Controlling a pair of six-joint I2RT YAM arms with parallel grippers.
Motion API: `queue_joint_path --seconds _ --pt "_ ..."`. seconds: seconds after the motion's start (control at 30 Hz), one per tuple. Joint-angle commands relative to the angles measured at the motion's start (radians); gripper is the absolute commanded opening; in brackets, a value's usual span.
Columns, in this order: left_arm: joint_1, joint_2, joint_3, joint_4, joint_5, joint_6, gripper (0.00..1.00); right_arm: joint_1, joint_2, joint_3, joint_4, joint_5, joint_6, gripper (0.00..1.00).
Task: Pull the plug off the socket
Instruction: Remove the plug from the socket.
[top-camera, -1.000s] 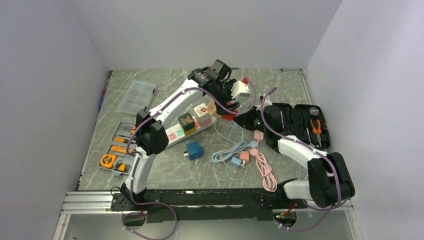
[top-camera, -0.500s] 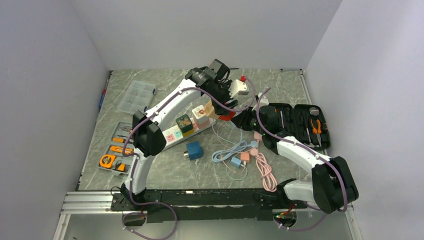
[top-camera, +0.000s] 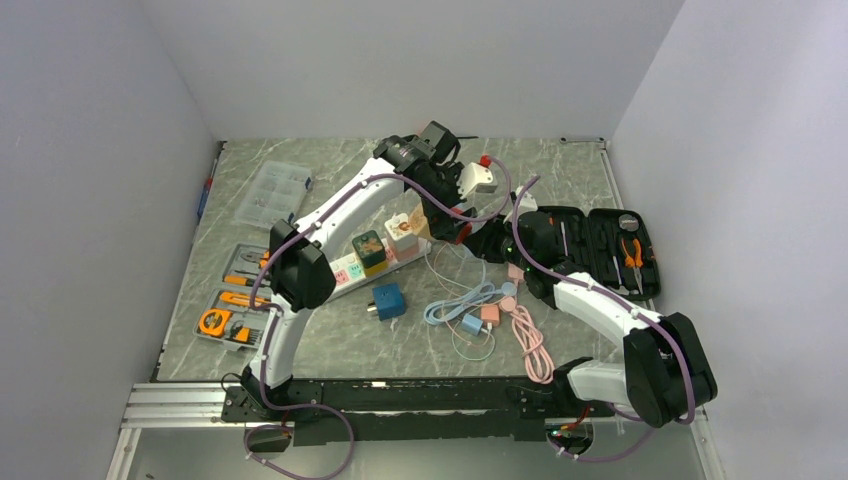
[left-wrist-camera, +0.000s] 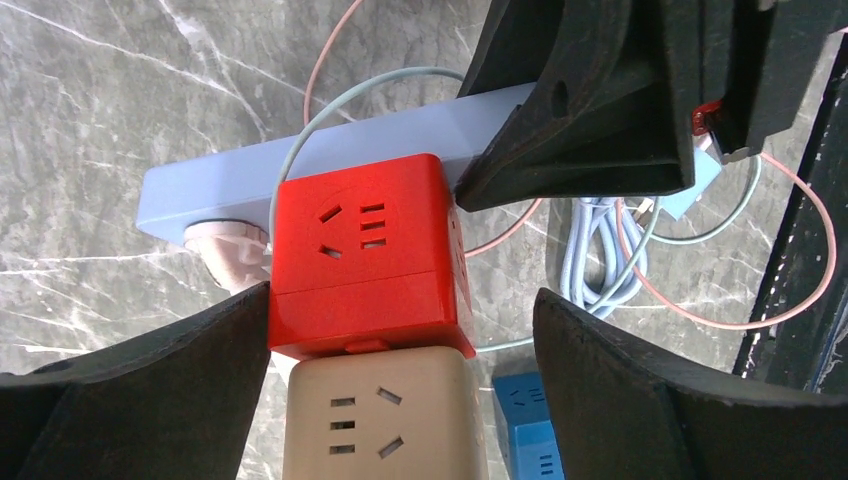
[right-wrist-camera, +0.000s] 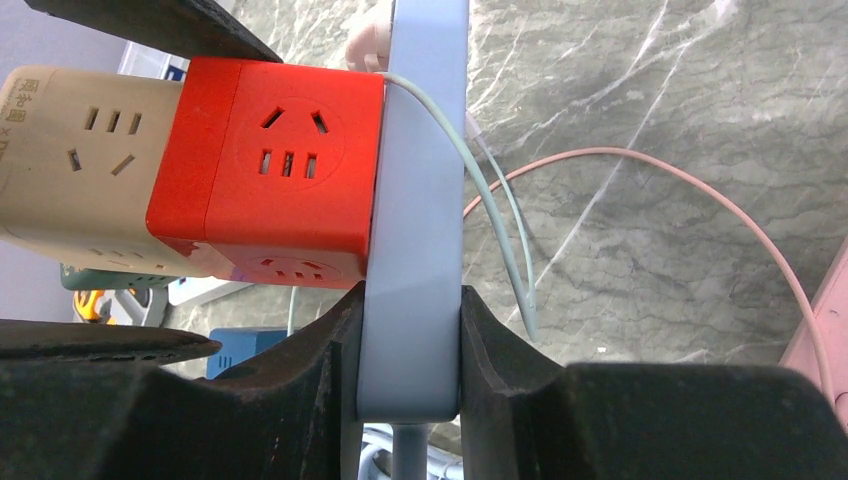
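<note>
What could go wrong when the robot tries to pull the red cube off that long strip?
1. The beige cube sits tight against the red cube, so the open left fingers might pinch both, or slip off.
2. The right fingers clamp only one end of the power strip; a hard pull could twist it loose.
3. A thin green cable runs over the strip by the red cube and could snag.

No readable text (cube (right-wrist-camera: 85, 170) print blurred)
</note>
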Motion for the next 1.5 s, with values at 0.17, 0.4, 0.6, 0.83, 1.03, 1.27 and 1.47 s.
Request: queue_joint_path --seconds 0.17,0.4,0.6,0.83,1.03,1.27,1.47 --pt "0.009 0.066 0.048 -0.026 0.042 -0.038 0.52 0.031 -0.075 0.108 0.321 -0.052 -0.015 0.0" --pt "0.014 0.056 0.075 -0.011 0.035 -0.03 0.15 0.036 -0.058 0.089 0.322 -0.035 -0.024 0.0" --pt "0.032 0.004 0.072 -0.015 0.04 -0.036 0.0 0.016 0.009 0.048 0.322 -0.002 -0.013 0.0" --pt "0.083 -0.087 0.075 0.015 0.062 -0.067 0.0 -0.002 0.098 0.013 0.327 0.055 -0.007 0.0" --pt "0.096 -0.15 0.075 0.01 0.102 -0.075 0.0 -0.003 0.145 0.009 0.286 0.106 -0.033 0.0" --pt "0.133 -0.204 0.049 -0.068 0.089 -0.002 0.0 -0.06 0.155 0.004 0.249 0.084 -0.03 0.0" --pt "0.137 -0.225 0.033 -0.093 0.08 0.01 0.0 -0.102 0.169 -0.01 0.307 -0.021 0.006 0.0"
